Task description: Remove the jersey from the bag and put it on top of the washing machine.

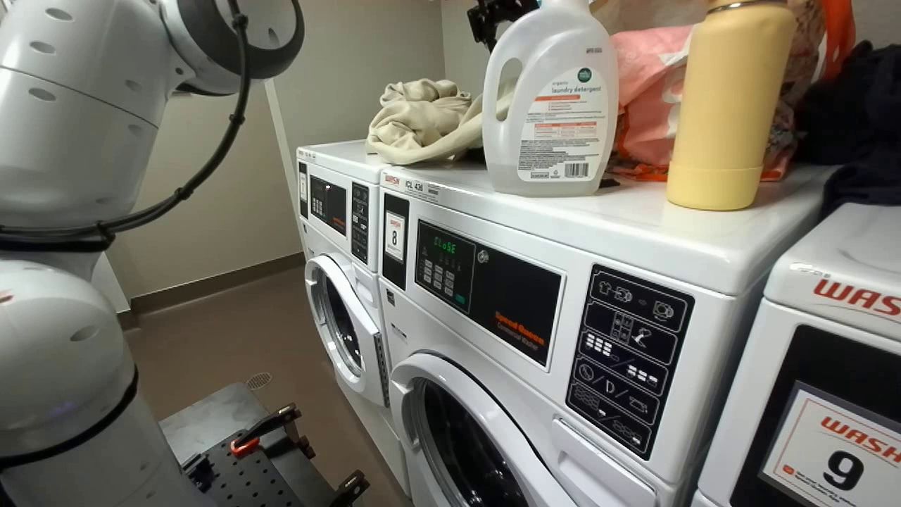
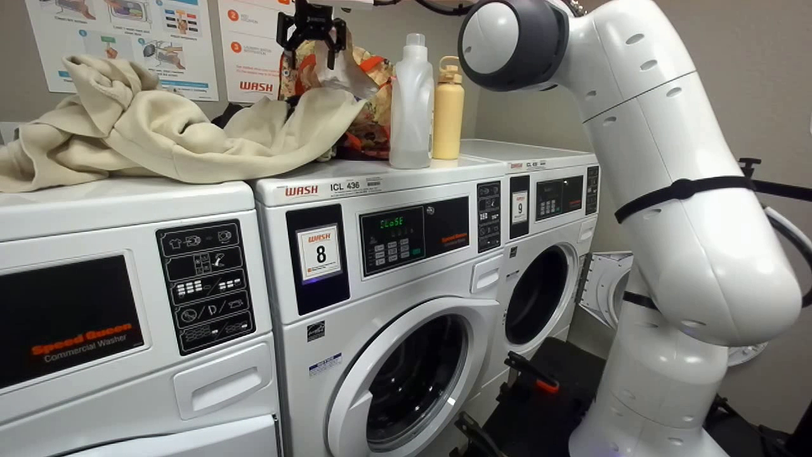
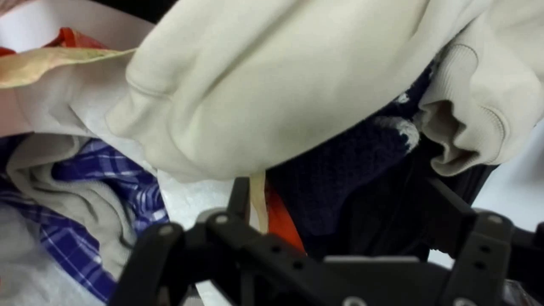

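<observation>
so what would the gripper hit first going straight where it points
Probably the dark cloth, in line with the open gripper in the wrist view, or the beige sweatshirt beside it; depth is unclear.

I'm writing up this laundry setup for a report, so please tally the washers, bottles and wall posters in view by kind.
Washers: 3 (8, 9 and one whose number I can't read)
Detergent bottle: 1
Water bottle: 1
Wall posters: 2
Total: 7

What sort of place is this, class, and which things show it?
Probably a shared laundry room: it has numbered Speed Queen commercial washers, a laundry detergent bottle and a WASH poster.
</observation>
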Action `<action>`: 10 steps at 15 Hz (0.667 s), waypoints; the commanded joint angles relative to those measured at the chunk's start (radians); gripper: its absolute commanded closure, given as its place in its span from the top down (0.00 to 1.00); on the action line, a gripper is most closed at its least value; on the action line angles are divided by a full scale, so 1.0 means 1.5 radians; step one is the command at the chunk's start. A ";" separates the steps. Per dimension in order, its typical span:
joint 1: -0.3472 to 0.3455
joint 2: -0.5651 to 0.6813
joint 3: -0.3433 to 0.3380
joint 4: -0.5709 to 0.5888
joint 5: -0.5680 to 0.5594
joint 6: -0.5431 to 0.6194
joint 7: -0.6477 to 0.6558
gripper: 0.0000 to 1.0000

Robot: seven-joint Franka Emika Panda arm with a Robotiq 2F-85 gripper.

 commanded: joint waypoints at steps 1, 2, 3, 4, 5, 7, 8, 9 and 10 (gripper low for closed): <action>-0.009 -0.007 -0.003 -0.017 0.013 -0.032 0.047 1.00; -0.012 -0.006 -0.004 -0.019 0.011 -0.033 0.055 1.00; -0.014 -0.005 -0.004 -0.022 0.010 -0.034 0.063 1.00; -0.016 -0.005 -0.005 -0.026 0.008 -0.031 0.071 1.00; -0.017 -0.003 -0.005 -0.029 0.006 -0.031 0.078 0.97; -0.021 -0.004 -0.005 -0.040 0.004 -0.022 0.091 0.72; -0.022 -0.002 -0.005 -0.043 0.002 -0.020 0.096 0.71; -0.023 -0.004 -0.004 -0.050 0.003 -0.018 0.100 0.64; -0.022 -0.003 -0.004 -0.054 0.002 -0.018 0.106 0.56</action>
